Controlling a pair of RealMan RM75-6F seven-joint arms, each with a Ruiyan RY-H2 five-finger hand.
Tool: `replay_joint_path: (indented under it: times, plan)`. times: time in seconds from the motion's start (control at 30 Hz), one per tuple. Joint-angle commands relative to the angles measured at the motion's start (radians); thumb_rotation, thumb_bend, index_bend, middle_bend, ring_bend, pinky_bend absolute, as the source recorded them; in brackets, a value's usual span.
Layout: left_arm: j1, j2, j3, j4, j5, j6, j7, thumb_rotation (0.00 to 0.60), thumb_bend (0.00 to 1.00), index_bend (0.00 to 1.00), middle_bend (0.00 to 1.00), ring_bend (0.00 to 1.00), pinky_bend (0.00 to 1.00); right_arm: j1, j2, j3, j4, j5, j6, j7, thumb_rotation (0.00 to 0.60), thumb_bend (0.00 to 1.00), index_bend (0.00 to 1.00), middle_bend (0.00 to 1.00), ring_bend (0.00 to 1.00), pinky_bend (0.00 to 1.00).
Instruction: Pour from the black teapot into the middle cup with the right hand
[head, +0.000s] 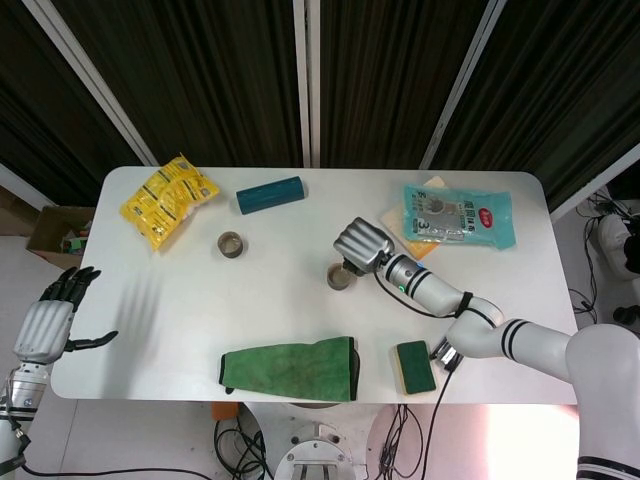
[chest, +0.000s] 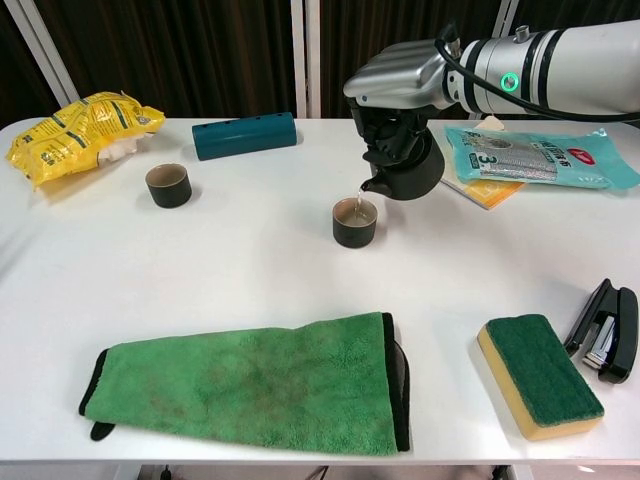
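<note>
- Surface (chest: 240, 260), white, carries everything; middle cup stands near its centre, leaving open room around the pour.
- Green cloth (chest: 250, 385) lies flat at the near edge, in front of the cup; judged handy for spills, untouched.
- Right hand (chest: 400, 85) hangs over and just right of the cup, fingers (chest: 385, 130) wrapped around the black teapot (chest: 408, 168), gripping it from above so the wrist can tip it.
- Teapot is tilted, spout down-left over the cup rim; thin stream visible in the chest view, so pour judged under way.
- Left hand (head: 48, 325) is off the surface's left edge, fingers spread wide, holding nothing; well apart from the work.
- Middle cup (chest: 355, 221) sits upright under the spout, pale liquid inside.
- Second cup (chest: 168, 185) stands further left, apart.
</note>
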Motion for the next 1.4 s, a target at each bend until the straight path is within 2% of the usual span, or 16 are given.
replay_joint_path:
  times: [0.03, 1.4]
  plan:
    - [0.000, 0.001, 0.000, -0.001, 0.000, 0.000, 0.001, 0.441, 0.07, 0.12, 0.09, 0.03, 0.18, 0.000, -0.001, -0.001, 0.002, 0.001, 0.001, -0.006, 0.600, 0.46, 1.00, 1.00, 0.87, 0.68]
    - [0.002, -0.006, 0.001, 0.013, 0.000, -0.001, -0.014, 0.443, 0.07, 0.12, 0.09, 0.03, 0.18, 0.009, -0.012, 0.001, -0.008, 0.048, -0.018, -0.063, 0.600, 0.46, 1.00, 1.00, 0.88, 0.68]
